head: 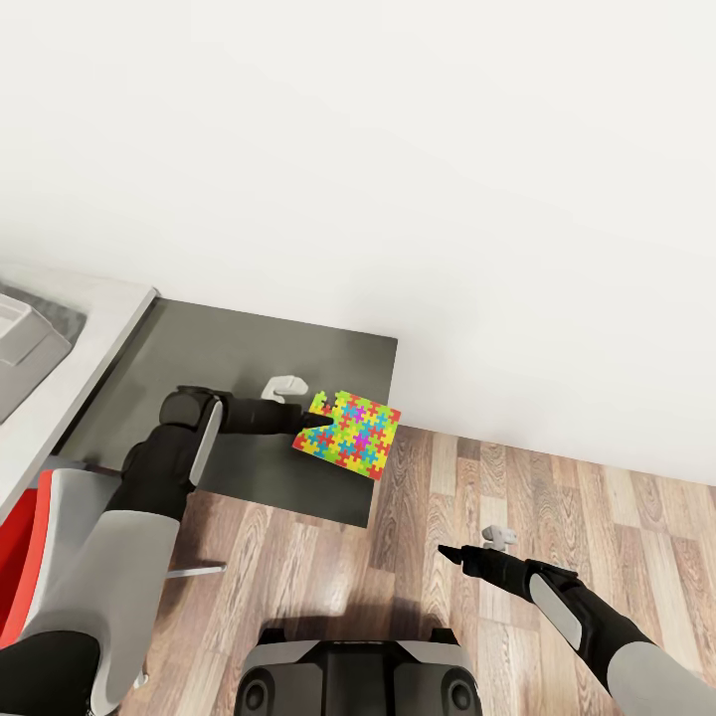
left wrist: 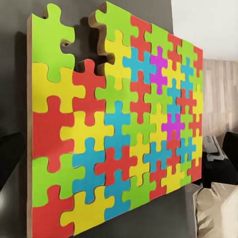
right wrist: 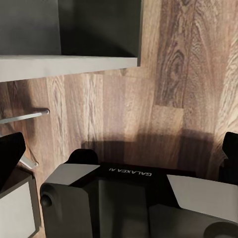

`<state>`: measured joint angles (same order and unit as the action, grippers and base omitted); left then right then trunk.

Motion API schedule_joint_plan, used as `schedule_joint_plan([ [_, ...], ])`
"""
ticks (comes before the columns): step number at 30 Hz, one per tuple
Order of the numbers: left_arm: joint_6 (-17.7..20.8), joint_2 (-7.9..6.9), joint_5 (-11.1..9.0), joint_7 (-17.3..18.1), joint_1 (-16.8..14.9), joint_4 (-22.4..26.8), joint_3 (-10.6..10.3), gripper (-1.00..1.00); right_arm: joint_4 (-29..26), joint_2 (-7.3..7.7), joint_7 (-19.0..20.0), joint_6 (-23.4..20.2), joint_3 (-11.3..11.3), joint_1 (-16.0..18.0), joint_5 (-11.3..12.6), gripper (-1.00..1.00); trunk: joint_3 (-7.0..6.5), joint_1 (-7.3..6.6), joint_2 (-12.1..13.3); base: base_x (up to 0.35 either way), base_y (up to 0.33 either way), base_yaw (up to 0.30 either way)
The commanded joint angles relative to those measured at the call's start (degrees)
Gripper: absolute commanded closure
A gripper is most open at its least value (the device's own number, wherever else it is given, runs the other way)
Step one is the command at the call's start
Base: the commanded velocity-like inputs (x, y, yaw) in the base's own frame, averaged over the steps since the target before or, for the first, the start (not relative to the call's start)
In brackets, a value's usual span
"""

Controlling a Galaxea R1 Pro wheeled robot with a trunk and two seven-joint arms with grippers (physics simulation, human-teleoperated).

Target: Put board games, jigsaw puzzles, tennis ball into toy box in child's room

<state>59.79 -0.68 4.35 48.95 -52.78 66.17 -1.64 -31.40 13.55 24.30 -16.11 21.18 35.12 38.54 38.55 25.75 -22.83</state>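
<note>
A dark grey cabinet tabletop (head: 249,398) stands against a plain white wall (head: 398,149) and joins a paler grey tabletop (head: 89,348) at the left; wood plank floor (head: 557,497) lies to the right. A jigsaw puzzle (head: 348,434) sits at the dark top's right front area, lying flat on the surface, its nearly square panel turned diagonally with a notched corner toward the wall. The left hand (head: 316,426) is open over the puzzle's left edge. The right hand (head: 445,549) hangs over the floor; whether it is open cannot be told.
</note>
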Motion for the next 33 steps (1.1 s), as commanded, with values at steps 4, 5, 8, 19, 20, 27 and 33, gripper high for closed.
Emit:
schedule_joint_plan([
  [4, 0.21, -0.02, 0.46, 0.45, -0.04, 0.02, -0.03, -1.00, -0.06, 0.07, -0.03, -0.23, 0.26, 0.03, 0.49, -1.00, 0.07, 0.03, -0.09, 0.000, 0.000, 0.000],
  [5, 0.21, -0.02, 0.46, 0.45, -0.04, 0.02, -0.03, -1.00, -0.06, 0.07, -0.03, -0.23, 0.26, 0.03, 0.49, -1.00, 0.07, 0.03, -0.09, 0.000, 0.000, 0.000],
  [8, 0.21, -0.02, 0.45, 0.45, -0.04, 0.02, -0.03, -1.00, -0.06, 0.07, -0.04, -0.23, 0.26, 0.03, 0.49, -1.00, 0.07, 0.03, -0.09, 0.000, 0.000, 0.000],
  [19, 0.21, -0.01, 0.47, 0.45, -0.12, 0.02, -0.05, -1.00, -0.06, 0.07, -0.04, -0.23, 0.26, 0.03, 0.49, -1.00, 0.07, 0.03, -0.09, 0.000, 0.000, 0.000],
  [20, 0.21, -0.01, 0.47, 0.45, -0.12, 0.02, -0.05, -1.00, -0.06, 0.07, -0.04, -0.23, 0.26, 0.03, 0.49, -1.00, 0.07, 0.03, -0.09, 0.000, 0.000, 0.000],
  [27, 0.21, 0.05, 0.48, 0.45, -0.13, 0.02, -0.04, -1.00, -0.06, 0.07, -0.04, -0.23, 0.26, 0.04, 0.49, -1.00, 0.07, 0.03, -0.09, 0.000, 0.000, 0.000],
  [33, 0.21, 0.56, 0.52, 0.45, -0.13, -0.13, -0.06, -1.00, -0.06, 0.07, -0.03, -0.23, 0.26, 0.03, 0.49, -1.00, 0.07, 0.03, -0.09, 0.000, 0.000, 0.000],
])
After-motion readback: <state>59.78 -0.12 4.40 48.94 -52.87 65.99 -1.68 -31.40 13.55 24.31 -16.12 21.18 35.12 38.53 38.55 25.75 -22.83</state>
